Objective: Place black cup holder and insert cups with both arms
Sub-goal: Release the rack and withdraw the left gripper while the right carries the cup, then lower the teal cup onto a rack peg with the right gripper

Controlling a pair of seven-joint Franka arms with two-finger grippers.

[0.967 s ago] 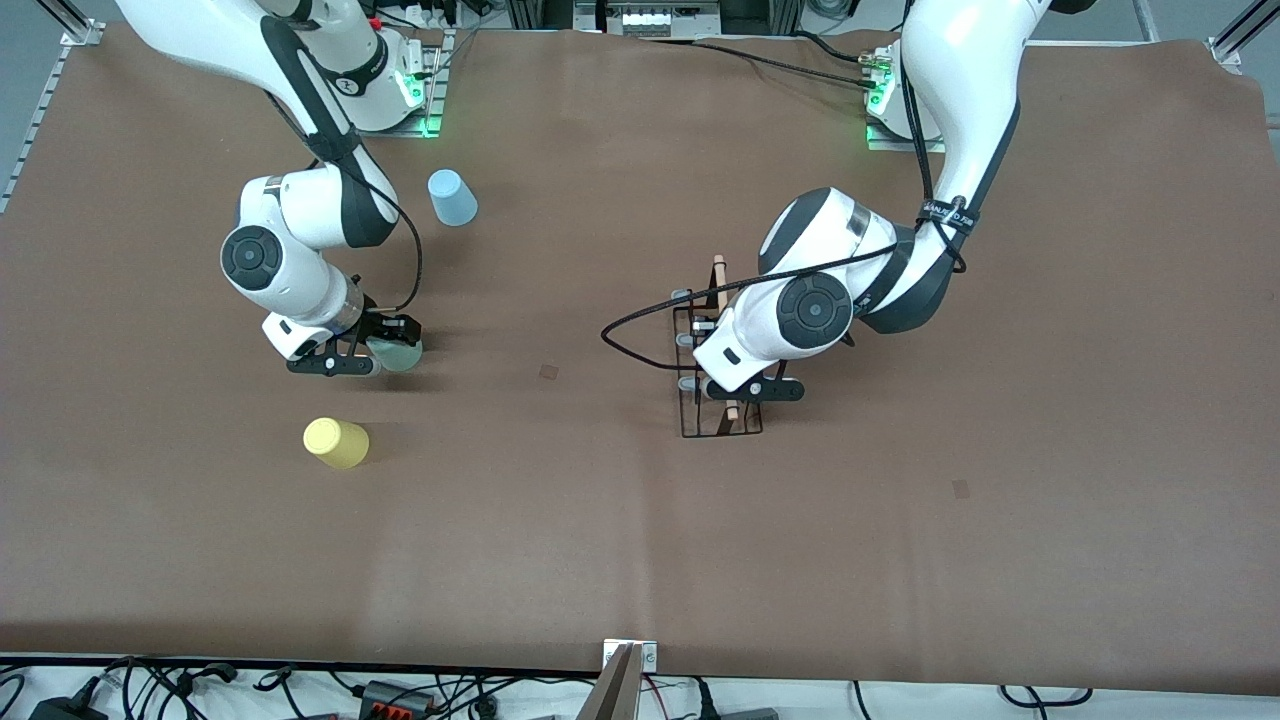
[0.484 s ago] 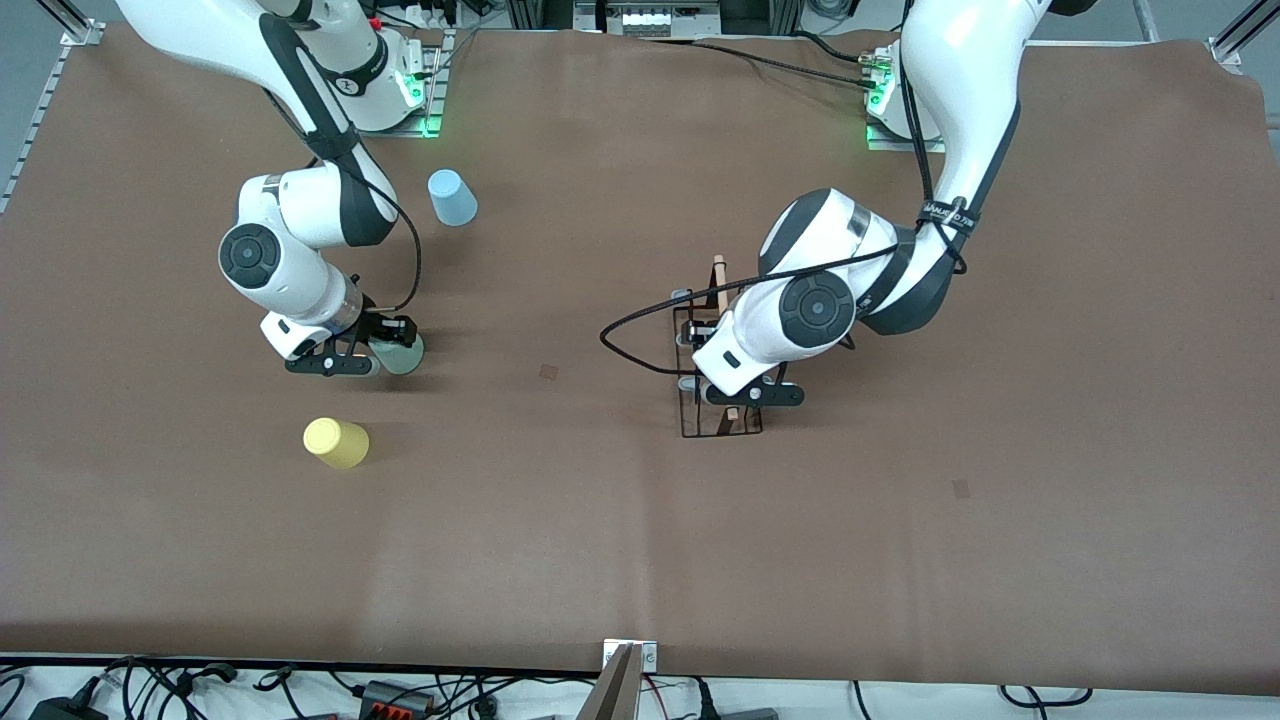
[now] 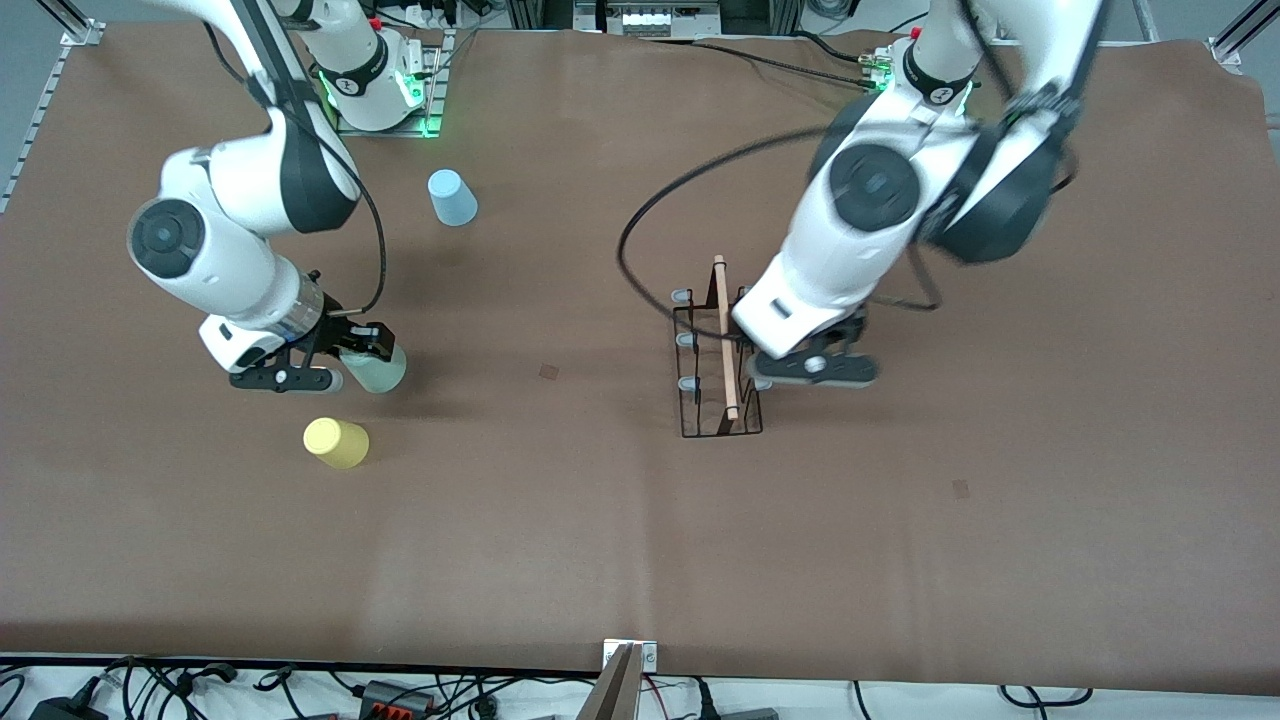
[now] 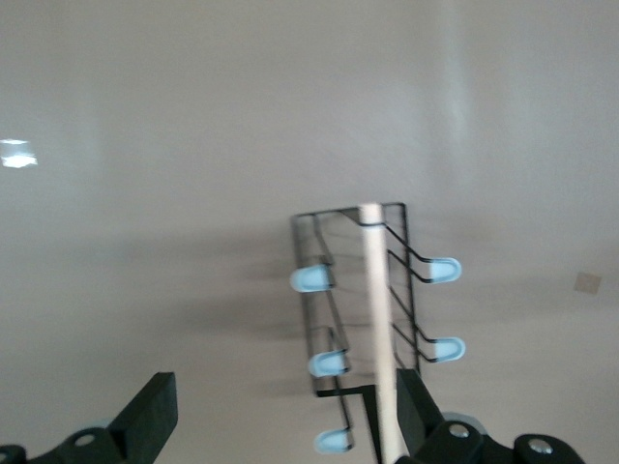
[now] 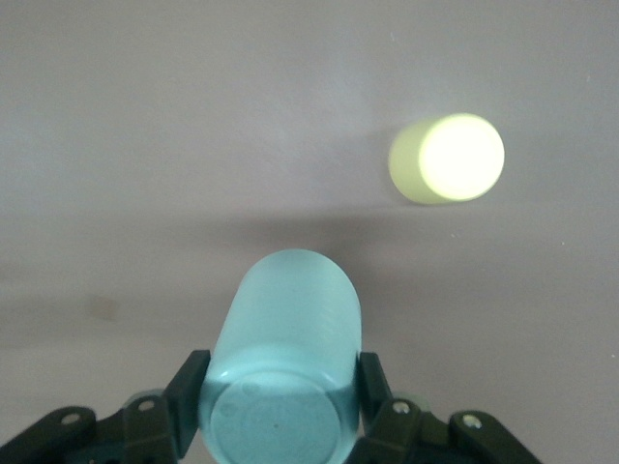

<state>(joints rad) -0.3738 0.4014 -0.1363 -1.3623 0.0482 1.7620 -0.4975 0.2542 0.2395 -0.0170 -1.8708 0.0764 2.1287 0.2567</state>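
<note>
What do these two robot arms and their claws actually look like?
Both arms are glossy white, built of rounded segments with dark grey joint covers and round dark caps. A loose black cable runs along each. The right gripper and left gripper are black two-finger claws under a white wrist block. Green lights glow at both bases.

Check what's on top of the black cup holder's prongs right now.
Nothing: the black cup holder carries no cups, and its visible prongs are bare. The left claw partly covers one side of it in the front view.
</note>
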